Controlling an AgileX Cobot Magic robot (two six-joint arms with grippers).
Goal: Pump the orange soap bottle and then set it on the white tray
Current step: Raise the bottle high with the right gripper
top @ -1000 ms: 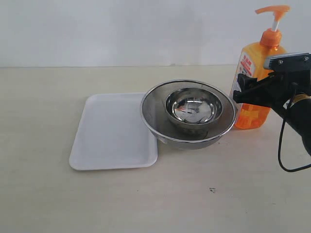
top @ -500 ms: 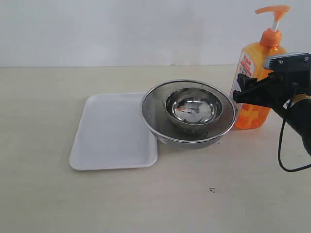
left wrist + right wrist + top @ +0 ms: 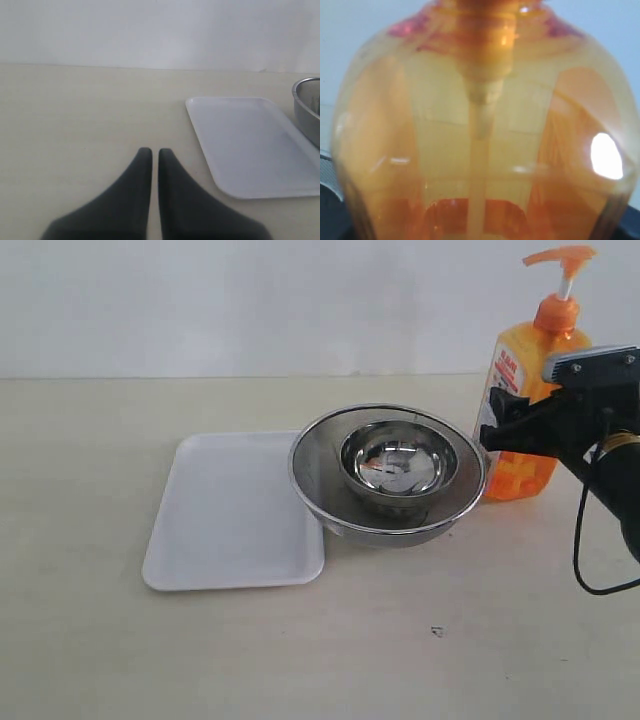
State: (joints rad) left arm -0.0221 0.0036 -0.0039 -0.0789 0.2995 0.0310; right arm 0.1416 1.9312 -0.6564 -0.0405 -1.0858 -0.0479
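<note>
The orange soap bottle (image 3: 524,358) stands upright at the far right, behind the steel bowls, with its pump head up. My right gripper (image 3: 497,435) reaches in from the right and is shut on the bottle's body at mid height. In the right wrist view the translucent bottle (image 3: 480,125) fills the frame and hides the jaws. The white tray (image 3: 230,510) lies flat left of the bowls with nothing on it. The left wrist view shows my left gripper (image 3: 155,151) shut, holding nothing, low over the table, with the tray (image 3: 250,140) beside it.
A large steel bowl (image 3: 312,480) holds a smaller steel bowl (image 3: 398,462); they sit between tray and bottle, the big rim touching the tray's right edge. The bowl's edge (image 3: 307,107) shows in the left wrist view. A black cable (image 3: 580,560) hangs under the right arm.
The bottle and my right gripper have risen very slightly in the last half second. Tray and bowls have not moved.
</note>
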